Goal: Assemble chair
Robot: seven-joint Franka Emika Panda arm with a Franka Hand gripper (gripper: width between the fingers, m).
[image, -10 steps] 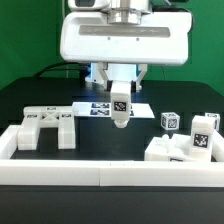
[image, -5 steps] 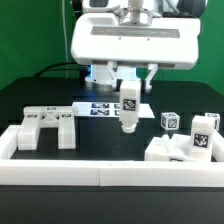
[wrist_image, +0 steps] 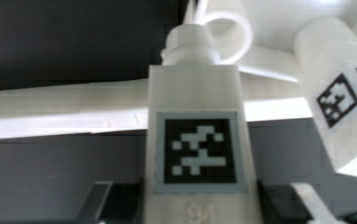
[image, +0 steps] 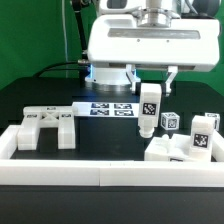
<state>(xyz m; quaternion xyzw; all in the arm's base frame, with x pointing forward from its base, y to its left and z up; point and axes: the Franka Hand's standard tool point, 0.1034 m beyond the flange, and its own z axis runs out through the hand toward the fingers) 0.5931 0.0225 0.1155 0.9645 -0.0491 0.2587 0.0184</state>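
Observation:
My gripper is shut on a long white chair piece with a square tag. It holds the piece upright above the black table, just to the exterior view's left of the right-hand cluster of white chair blocks. A small tagged cube and a taller tagged block stand there. A slotted white chair piece lies at the exterior view's left. In the wrist view the held piece fills the middle between my gripper fingers, with a tagged block beyond it.
The marker board lies on the table behind the held piece. A long white border rail runs along the front, with a side rail running back from it at the exterior view's left. The rail also shows in the wrist view.
My gripper has moved toward the exterior view's right with the long white piece in it, from over the marker board to beside the right-hand blocks. The other parts have not moved.

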